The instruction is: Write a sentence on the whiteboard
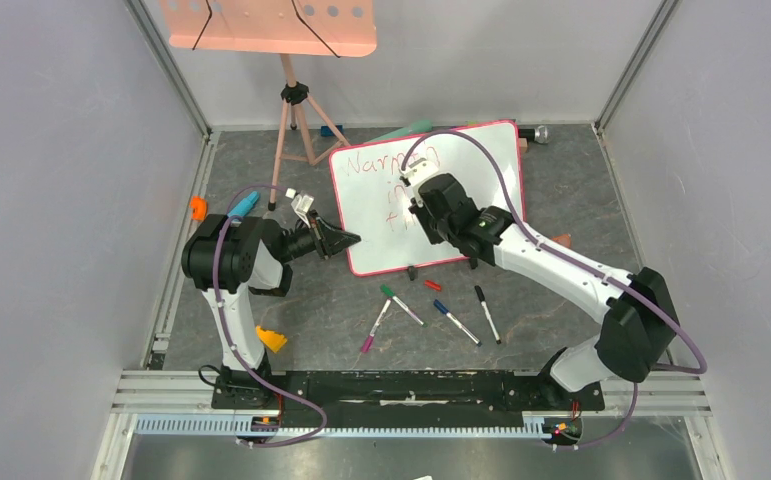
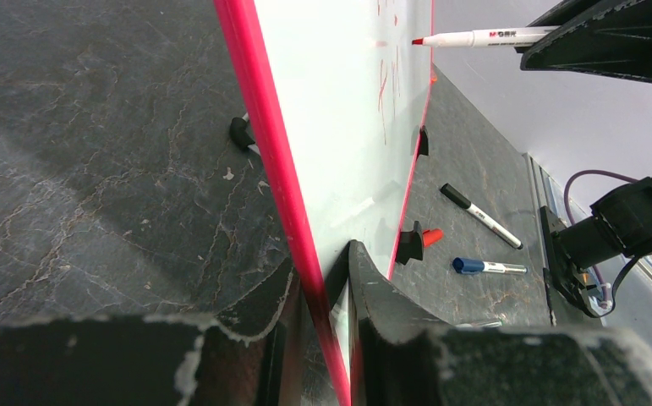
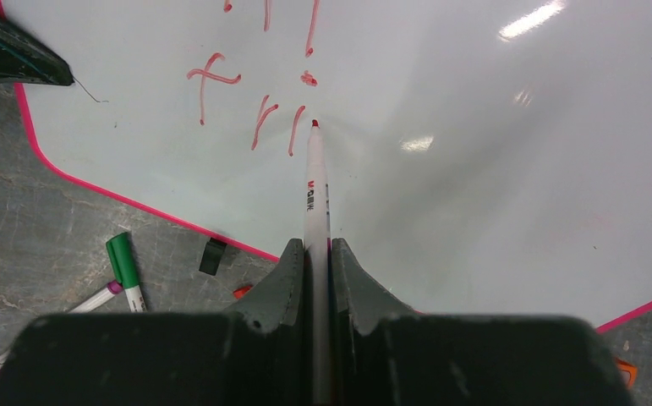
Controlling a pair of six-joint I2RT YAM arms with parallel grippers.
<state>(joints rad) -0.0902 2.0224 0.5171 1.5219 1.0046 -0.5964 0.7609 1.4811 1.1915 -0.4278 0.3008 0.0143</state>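
Note:
The whiteboard (image 1: pixel 481 160) stands tilted at the back of the table, its pink-red rim (image 2: pixel 263 127) running edge-on through the left wrist view. My left gripper (image 1: pixel 346 240) (image 2: pixel 322 279) is shut on the board's left rim, one finger on each face. My right gripper (image 1: pixel 416 200) (image 3: pixel 315 254) is shut on a white red-tipped marker (image 3: pixel 315 194) (image 2: pixel 474 38). Its tip hovers over the board just right of the strokes "fri". The sentence (image 1: pixel 381 162) (image 3: pixel 254 110) shows as thin red words in three lines, partly hidden by the right arm.
Loose markers lie in front of the board: green (image 1: pixel 401 305), purple (image 1: pixel 374 327), blue (image 1: pixel 456 322) and black (image 1: pixel 487 314), plus a red cap (image 1: pixel 432 285). A salmon-pink perforated tray (image 1: pixel 266 25) on a tripod stands at the back left. Grey walls close in both sides.

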